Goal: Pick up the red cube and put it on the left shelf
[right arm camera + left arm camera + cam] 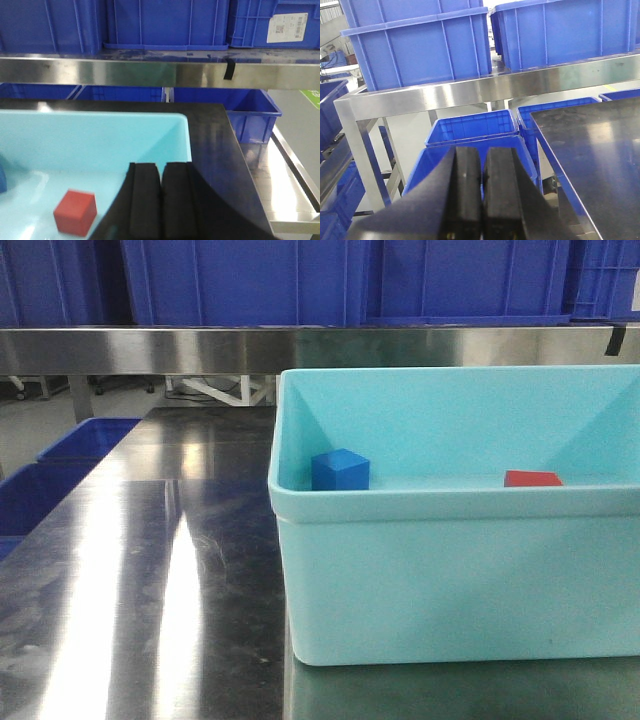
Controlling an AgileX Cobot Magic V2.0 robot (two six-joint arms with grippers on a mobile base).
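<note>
The red cube [532, 478] lies on the floor of the turquoise tub [450, 580], right of the blue cube [340, 470]; only its top shows over the near wall. In the right wrist view the red cube [75, 212] sits left of my right gripper [160, 167], which is shut and empty above the tub's right end. My left gripper [483, 152] is shut and empty, held off the table's left side over blue bins. The steel shelf [150, 348] runs across the back. Neither gripper shows in the front view.
Blue crates [240, 280] stand on the shelf. Blue bins [470, 127] sit on the floor left of the dark steel table [150, 570]. A blue bin [255, 117] is beyond the table's right edge. The tub's walls [182, 137] enclose both cubes.
</note>
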